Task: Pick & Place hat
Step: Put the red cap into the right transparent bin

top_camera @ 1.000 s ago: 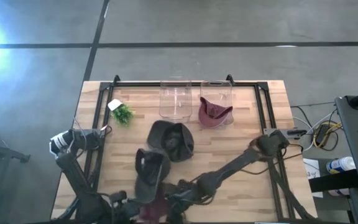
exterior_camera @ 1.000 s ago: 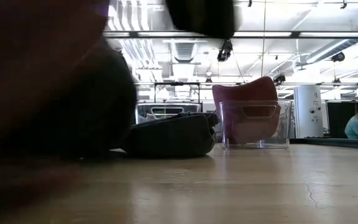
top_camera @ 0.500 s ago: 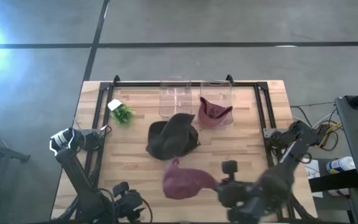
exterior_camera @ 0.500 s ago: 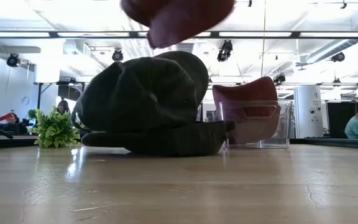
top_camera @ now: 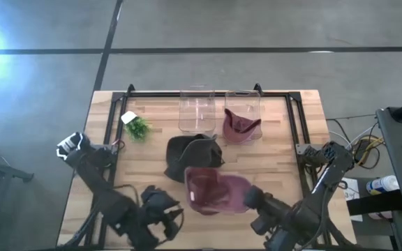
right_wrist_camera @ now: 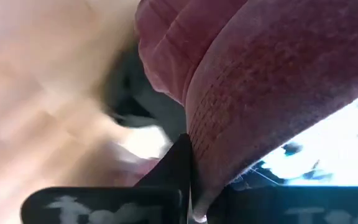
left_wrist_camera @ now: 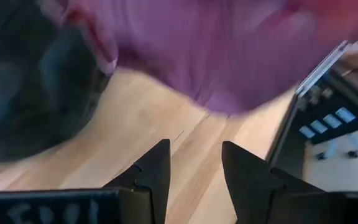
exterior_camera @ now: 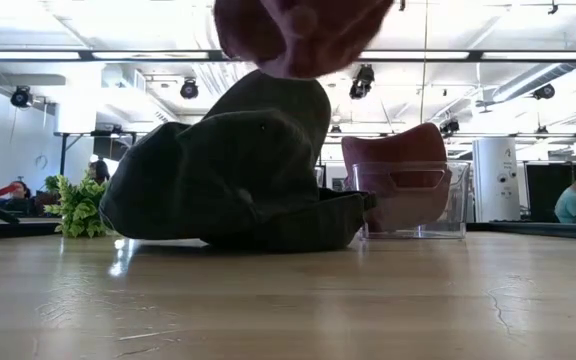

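Since half a second ago, the maroon hat (top_camera: 215,189) has shifted slightly toward the dark hat and now lies opened out, its hollow side facing up, overlapping the near edge of the dark hat (top_camera: 194,156) when seen from above. The left arm has also moved inward along the desk's near edge.

The right tool (top_camera: 255,201) reaches in from the near right corner of the desk (top_camera: 271,150) and is pinched closed on the maroon hat's edge; the right wrist view shows the ribbed maroon fabric (right_wrist_camera: 253,81) clamped at the fingers. In the low view, the maroon hat (exterior_camera: 303,35) hangs above the dark hat (exterior_camera: 233,170), clear of the wooden surface.

The left tool (top_camera: 165,215) sits near the front edge of the desk, left of the maroon hat. Its fingers (left_wrist_camera: 154,171) are parted with nothing between them, and maroon cloth (left_wrist_camera: 229,50) fills the view just ahead.

At the far side stand two clear containers: the empty container (top_camera: 197,111), and beside it the right container (top_camera: 243,111) holding a second maroon hat (top_camera: 241,127). A small green plant (top_camera: 137,127) sits toward the far left.
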You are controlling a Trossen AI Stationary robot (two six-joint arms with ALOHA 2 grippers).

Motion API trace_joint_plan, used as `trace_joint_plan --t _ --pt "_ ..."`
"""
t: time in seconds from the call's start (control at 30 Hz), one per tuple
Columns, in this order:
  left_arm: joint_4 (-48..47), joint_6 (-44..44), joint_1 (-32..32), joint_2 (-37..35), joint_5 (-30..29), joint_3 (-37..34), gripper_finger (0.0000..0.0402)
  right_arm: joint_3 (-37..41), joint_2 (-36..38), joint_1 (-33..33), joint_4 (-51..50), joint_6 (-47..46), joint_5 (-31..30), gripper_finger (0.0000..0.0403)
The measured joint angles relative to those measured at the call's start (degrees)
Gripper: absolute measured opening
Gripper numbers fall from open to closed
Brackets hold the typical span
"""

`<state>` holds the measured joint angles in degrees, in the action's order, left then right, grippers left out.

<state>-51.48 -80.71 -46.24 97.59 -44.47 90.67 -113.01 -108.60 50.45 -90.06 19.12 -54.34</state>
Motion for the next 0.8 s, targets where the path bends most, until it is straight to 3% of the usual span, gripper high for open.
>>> trace_joint_plan --t 0.13,0.23,0.37,0.6,0.7,0.8 --pt "3.9 6.0 4.9 -0.2 0.1 0.2 0.0138 0.1 0.1 1.2 0.0 9.4 -6.1 0.0013" --pt "3.2 8.8 7.4 -0.9 1.6 0.0 0.0138 0.1 0.6 1.8 0.0 9.5 -7.6 0.0013" --pt "-2.1 11.5 8.9 -2.0 9.2 0.0 0.0138 0.8 0.9 2.2 0.1 6.7 -12.1 0.0013" --pt "-16.7 8.2 8.7 -6.4 7.8 -0.5 0.0138 5.7 1.4 2.5 0.1 2.1 -11.5 0.0013" --pt "-16.1 10.5 10.3 -8.1 6.7 -3.6 0.0138 7.8 1.5 2.6 0.0 2.2 -12.9 0.0013" --pt "-10.3 13.4 13.1 -10.1 9.9 -8.0 0.0138 8.5 1.5 2.5 0.0 2.2 -14.5 0.0013"
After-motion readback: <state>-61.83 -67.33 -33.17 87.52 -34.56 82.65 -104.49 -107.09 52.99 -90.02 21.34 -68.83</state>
